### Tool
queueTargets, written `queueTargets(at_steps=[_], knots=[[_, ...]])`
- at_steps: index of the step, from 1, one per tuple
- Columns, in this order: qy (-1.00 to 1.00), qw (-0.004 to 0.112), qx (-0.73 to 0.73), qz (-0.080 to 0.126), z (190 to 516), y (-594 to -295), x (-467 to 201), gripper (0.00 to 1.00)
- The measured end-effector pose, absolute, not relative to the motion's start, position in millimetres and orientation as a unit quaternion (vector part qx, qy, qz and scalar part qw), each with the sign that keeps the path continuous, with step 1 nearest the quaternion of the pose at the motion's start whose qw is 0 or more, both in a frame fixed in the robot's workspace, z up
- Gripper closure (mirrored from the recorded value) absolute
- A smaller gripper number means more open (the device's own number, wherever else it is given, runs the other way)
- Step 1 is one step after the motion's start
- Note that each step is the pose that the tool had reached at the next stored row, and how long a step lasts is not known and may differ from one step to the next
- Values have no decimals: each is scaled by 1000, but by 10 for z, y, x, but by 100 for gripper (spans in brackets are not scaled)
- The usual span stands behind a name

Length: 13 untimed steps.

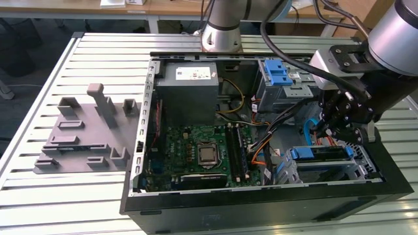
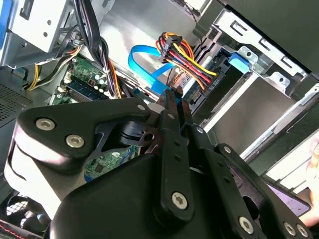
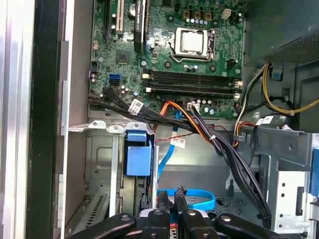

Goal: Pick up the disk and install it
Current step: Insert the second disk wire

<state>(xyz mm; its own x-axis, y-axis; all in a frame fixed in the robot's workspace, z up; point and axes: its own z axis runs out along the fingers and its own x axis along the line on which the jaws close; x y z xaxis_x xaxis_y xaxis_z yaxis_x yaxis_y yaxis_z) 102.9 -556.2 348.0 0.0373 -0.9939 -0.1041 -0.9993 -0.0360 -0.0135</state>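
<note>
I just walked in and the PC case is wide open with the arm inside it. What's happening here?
A robot arm is working inside the open computer case on the slatted table. Its gripper appears to be shut on something thin and hangs just above the drive bay at the exterior view's right. The disk, with its blue side rail, appears to sit in that bay already. In the second wrist view, a bundle of coloured cables lies just beyond the gripper's tips.
</note>
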Motion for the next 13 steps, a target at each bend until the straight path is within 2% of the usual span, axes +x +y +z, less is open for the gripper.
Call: queueTargets(at_steps=[13], knots=[[696,43,-716,34,3442,-5650,1030,84]])
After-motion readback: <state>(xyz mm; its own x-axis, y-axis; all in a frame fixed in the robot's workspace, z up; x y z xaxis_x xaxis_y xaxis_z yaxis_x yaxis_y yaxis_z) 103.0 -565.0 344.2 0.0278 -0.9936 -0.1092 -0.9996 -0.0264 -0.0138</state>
